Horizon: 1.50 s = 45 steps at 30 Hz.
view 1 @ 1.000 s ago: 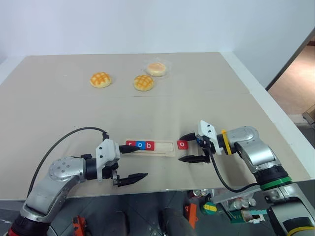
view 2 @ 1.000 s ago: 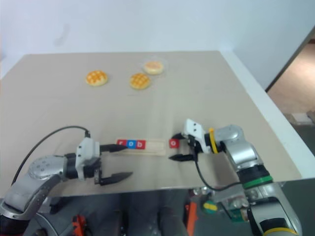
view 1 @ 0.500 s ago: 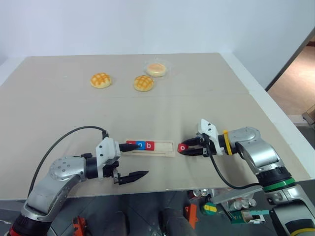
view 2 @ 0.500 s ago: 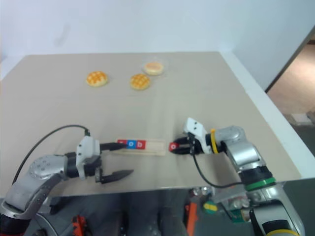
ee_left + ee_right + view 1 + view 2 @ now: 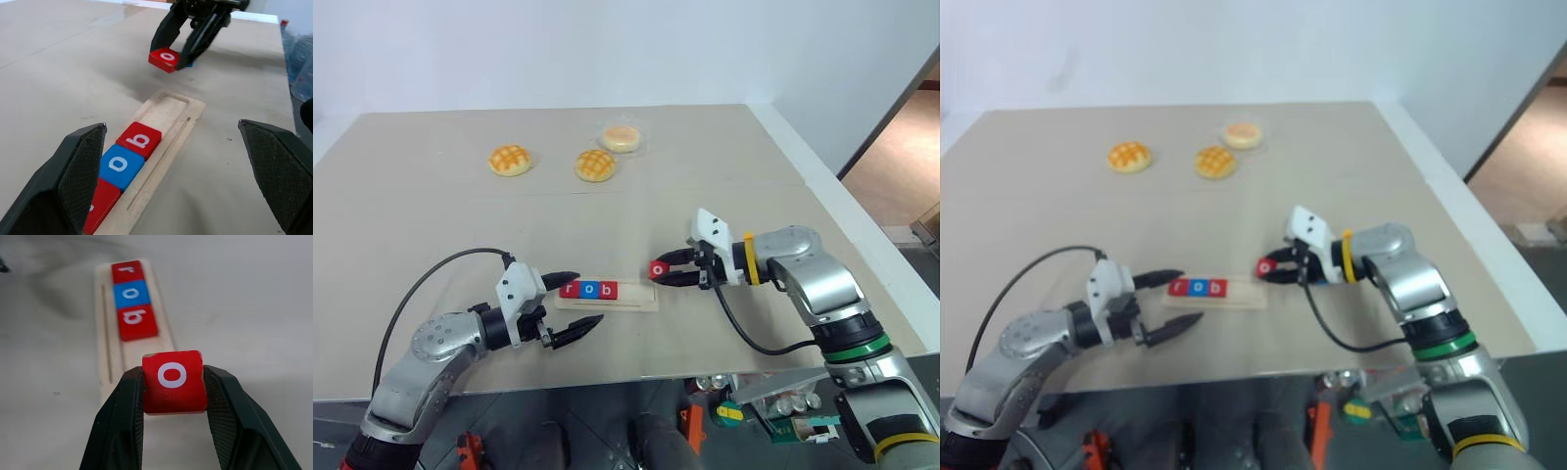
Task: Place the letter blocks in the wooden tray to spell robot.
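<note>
Three blocks sit in the tray (image 5: 641, 305) already, reading r (image 5: 571, 290), o (image 5: 590, 290), b (image 5: 609, 290) from its left end, and the right part of the groove is bare. My right gripper (image 5: 658, 271) is clamped on the red o (image 5: 657, 269), pinching its two side edges, and holds it in the air just past the tray's right end, a little above the table (image 5: 724, 186). The risk, as I judge it, lies in the set-down: the o is held only by its edges, so if I lower it tilted, one corner may catch the tray's raised rim and the block may twist out of my fingers or land askew across the groove. Pushing it in too hard toward the b could also shove the three seated blocks, or slide the whole tray along the table (nothing pins it down, as far as I can see). My left gripper (image 5: 574, 305) stands spread wide and empty at the tray's left end, one finger beside the r and the other in front of the tray, so a tray sliding left could bump it. I cannot find a t block anywhere. Three buns (image 5: 597, 164) lie near the far edge, two of them close together.
</note>
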Each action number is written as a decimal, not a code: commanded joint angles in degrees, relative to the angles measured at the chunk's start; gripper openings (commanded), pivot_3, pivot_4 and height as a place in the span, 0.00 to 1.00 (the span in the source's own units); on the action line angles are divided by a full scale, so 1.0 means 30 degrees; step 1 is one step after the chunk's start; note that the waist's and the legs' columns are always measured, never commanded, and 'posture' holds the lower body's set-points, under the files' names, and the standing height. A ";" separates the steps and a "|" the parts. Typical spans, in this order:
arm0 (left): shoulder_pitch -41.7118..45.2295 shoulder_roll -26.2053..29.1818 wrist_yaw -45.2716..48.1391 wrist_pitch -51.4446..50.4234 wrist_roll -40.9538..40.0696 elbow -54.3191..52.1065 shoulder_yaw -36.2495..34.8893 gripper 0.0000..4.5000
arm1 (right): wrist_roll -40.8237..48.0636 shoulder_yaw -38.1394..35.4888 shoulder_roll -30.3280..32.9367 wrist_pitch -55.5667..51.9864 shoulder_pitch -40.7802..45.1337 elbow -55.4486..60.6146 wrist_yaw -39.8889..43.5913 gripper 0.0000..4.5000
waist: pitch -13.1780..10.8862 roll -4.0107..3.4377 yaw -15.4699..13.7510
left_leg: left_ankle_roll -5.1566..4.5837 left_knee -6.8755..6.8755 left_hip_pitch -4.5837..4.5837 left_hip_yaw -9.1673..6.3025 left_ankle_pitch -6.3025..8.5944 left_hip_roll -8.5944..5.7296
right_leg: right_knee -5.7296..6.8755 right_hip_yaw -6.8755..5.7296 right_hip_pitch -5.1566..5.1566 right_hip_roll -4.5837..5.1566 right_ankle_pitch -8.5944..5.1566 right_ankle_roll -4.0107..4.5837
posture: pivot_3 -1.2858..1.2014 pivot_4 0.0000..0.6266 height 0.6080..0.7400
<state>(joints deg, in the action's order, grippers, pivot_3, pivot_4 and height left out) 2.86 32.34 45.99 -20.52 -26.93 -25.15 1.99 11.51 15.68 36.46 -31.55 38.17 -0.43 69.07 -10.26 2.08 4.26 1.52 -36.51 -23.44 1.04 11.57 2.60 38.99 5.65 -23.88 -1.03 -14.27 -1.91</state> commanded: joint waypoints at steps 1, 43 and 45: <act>-0.0090 -0.0139 -0.0401 -0.0186 -0.0208 -0.0422 -0.0349 1.00 | -0.0138 0.0582 -0.0170 -0.0086 0.0333 0.0892 0.0104 0.27 | 0.0000 0.0000 -0.0009 | 0.0000 0.0000 -0.0004 0.0006 0.0000 -0.0003 | -0.0001 0.0006 -0.0005 0.0006 -0.0001 -0.0002 | 0.52 0.24 1.00; -0.0639 -0.0004 -0.0950 -0.0168 0.0177 -0.0947 -0.0057 1.00 | -0.2260 0.2583 -0.2637 0.1350 0.1915 -0.2563 0.0517 0.27 | 0.0000 0.0000 0.0012 | 0.0000 0.0007 0.0004 0.0011 0.0000 0.0002 | 0.0000 0.0004 -0.0010 0.0001 0.0003 0.0010 | 0.52 0.24 1.00; -0.0639 0.0022 -0.0872 -0.0109 0.0260 -0.0901 0.0004 1.00 | -0.2167 0.2575 -0.2676 0.1116 0.1860 -0.2392 0.0522 0.27 | 0.0000 0.0000 0.0012 | 0.0000 0.0007 0.0004 0.0010 0.0000 0.0002 | 0.0000 0.0003 -0.0009 0.0001 0.0003 0.0010 | 0.52 0.24 1.00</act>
<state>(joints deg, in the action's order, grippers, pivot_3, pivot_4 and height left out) 0.70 32.10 43.09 -21.67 -26.41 -25.85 2.05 4.27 23.71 28.62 -27.38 43.33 -9.21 70.01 -10.26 2.08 4.30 1.52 -36.49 -23.43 1.07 11.58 2.61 38.99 5.66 -23.91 -1.02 -14.26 -1.88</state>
